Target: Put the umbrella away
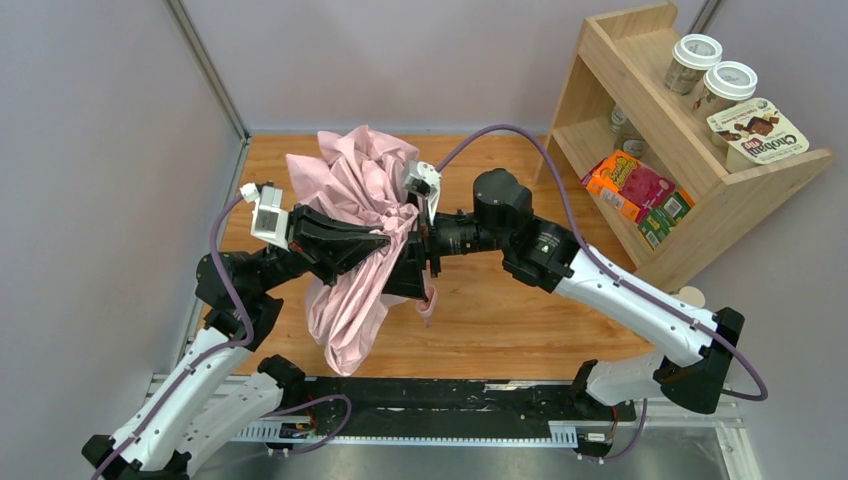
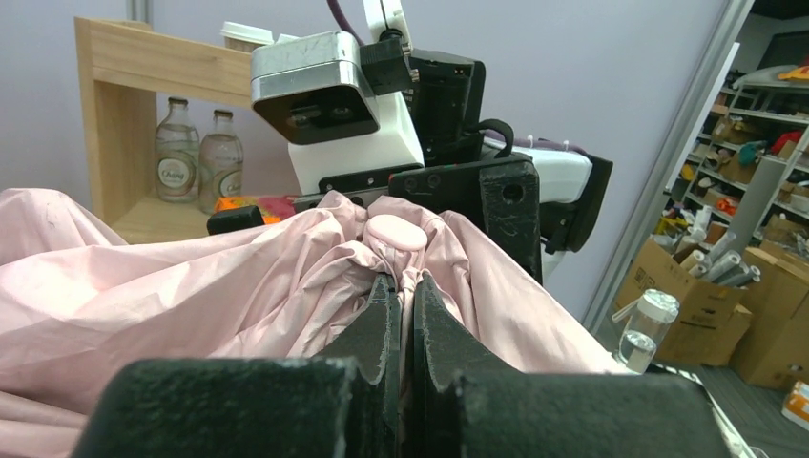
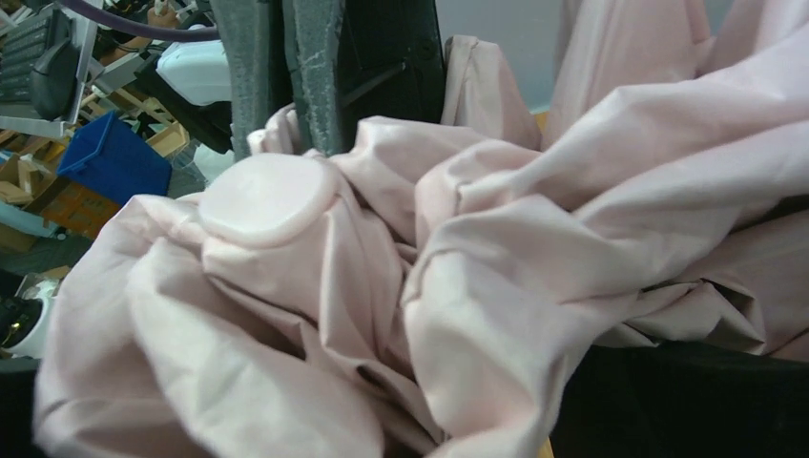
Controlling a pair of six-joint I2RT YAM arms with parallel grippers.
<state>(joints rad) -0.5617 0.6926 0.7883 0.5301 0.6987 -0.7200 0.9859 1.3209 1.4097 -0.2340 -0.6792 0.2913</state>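
Observation:
The pale pink umbrella (image 1: 350,190) hangs bunched above the wooden table, held up between both arms, its loose fabric trailing down toward the near edge. My left gripper (image 1: 385,240) is shut on a pinch of fabric just below the umbrella's round pink cap (image 2: 399,232); in the left wrist view its fingertips (image 2: 408,281) press together on the cloth. My right gripper (image 1: 418,262) stands wide open from the right, with its jaws on either side of the bundle. In the right wrist view crumpled fabric (image 3: 401,286) covers most of its fingers, and only parts of both black fingers show. The handle is hidden.
A wooden shelf unit (image 1: 690,215) stands at the back right with lidded jars (image 1: 695,55), a chocolate snack bag (image 1: 760,135) and colourful boxes (image 1: 640,190). Two glass bottles (image 2: 176,148) sit in its lower bay. A black rail (image 1: 430,400) runs along the near edge.

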